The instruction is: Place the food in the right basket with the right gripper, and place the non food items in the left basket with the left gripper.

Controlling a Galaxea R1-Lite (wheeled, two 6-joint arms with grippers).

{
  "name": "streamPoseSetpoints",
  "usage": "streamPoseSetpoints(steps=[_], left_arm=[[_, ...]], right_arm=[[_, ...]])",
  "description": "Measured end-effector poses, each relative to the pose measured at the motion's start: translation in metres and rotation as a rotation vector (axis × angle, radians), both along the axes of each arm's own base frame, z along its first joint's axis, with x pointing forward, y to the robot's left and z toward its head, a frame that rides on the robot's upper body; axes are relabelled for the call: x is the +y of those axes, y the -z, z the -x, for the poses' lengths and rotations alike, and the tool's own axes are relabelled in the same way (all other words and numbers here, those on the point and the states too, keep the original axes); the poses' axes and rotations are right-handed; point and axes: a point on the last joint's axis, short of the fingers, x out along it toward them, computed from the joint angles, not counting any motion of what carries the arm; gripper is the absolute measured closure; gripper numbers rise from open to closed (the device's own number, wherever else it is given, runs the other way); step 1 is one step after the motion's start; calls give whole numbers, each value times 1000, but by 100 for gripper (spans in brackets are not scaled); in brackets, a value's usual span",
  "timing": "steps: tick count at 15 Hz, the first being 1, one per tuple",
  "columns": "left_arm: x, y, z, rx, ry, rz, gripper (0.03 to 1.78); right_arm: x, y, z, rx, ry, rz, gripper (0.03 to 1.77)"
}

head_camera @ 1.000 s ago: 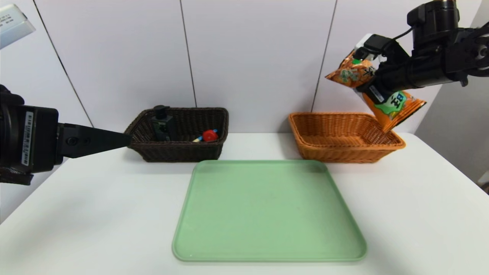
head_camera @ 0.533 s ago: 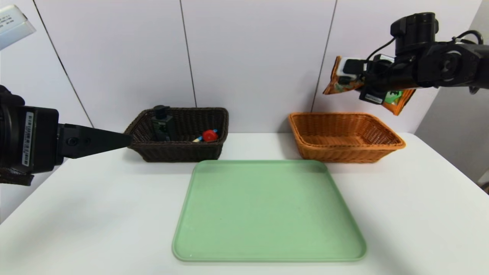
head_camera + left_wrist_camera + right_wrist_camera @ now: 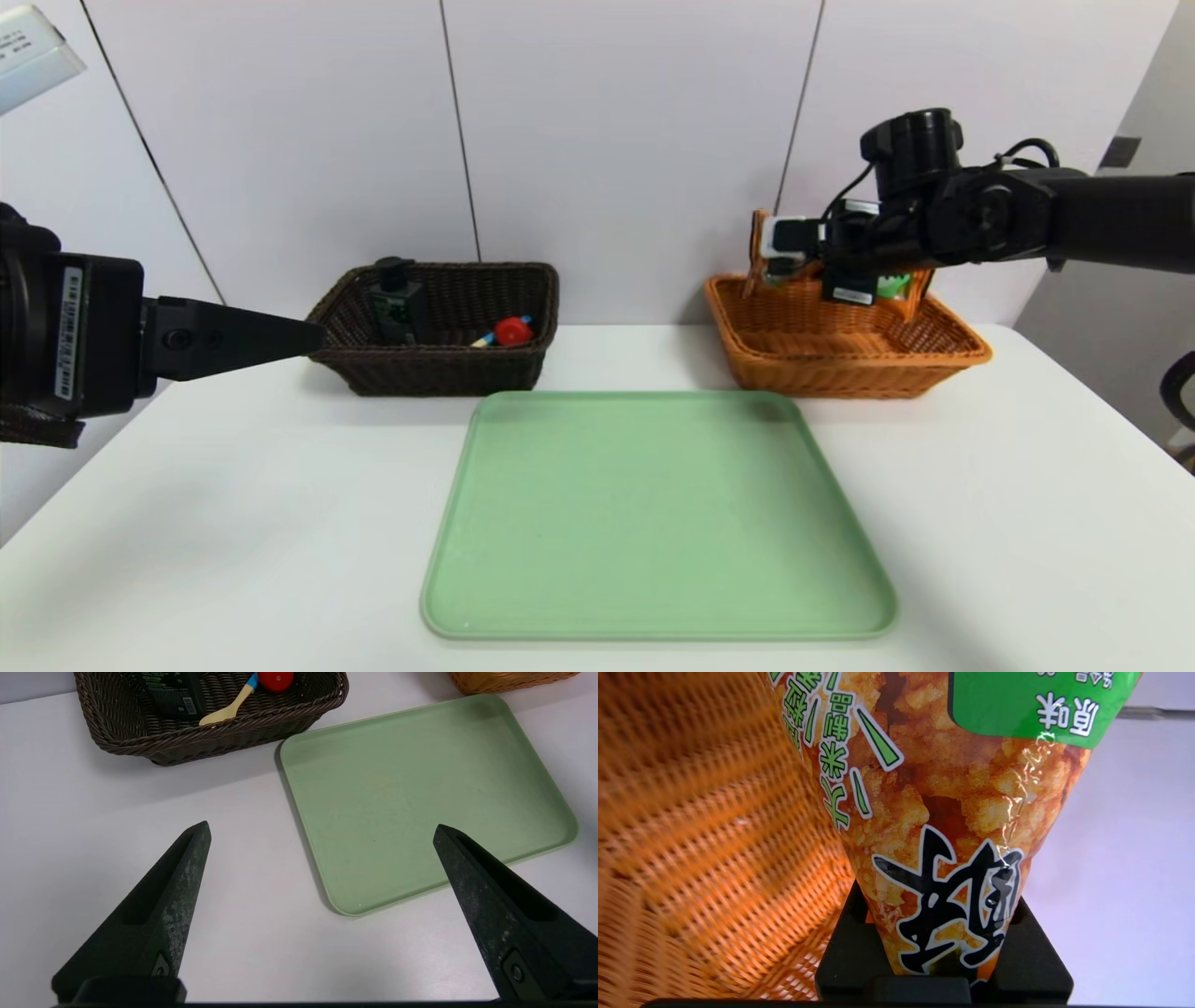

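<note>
Snack bag (image 3: 943, 812) in right claw (image 3: 941, 933) over orange basket (image 3: 845, 359)

The right gripper (image 3: 810, 259) and arm cover most of the snack bag (image 3: 910, 283), maybe its whole middle.

The right arm is stretched in from the right side, its forearm held nearly level, with a black camera housing raised above the wrist. The right gripper (image 3: 845, 280) is pointed forward and slightly downward, and its fingers (image 3: 847, 947) are pinched tight on something gripped between them. The left arm is parked high at the left edge, pointed forward. The left gripper (image 3: 322, 830) is spread wide, its two black tapered fingers (image 3: 173, 891) set well apart with nothing held.
</note>
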Motion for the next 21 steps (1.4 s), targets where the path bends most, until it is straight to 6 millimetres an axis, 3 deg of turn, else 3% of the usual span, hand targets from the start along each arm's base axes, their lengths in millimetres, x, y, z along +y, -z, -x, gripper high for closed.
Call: streamPoseSetpoints(steps=[6, 9, 13, 16, 21], left_arm=[[0, 0, 0, 0, 0, 0, 12], [0, 0, -1, 1, 0, 0, 12], [0, 0, -1, 0, -1, 0, 12], [0, -1, -1, -9, -3, 5, 12], [-2, -4, -4, -32, -9, 23, 12]], right_arm=[[3, 13, 0, 45, -7, 6, 132], [3, 17, -1, 56, -5, 6, 92], [3, 19, 1, 69, 0, -1, 59], [1, 7, 7, 52, 24, -44, 43], [-13, -37, 35, 4, 105, -165, 27]])
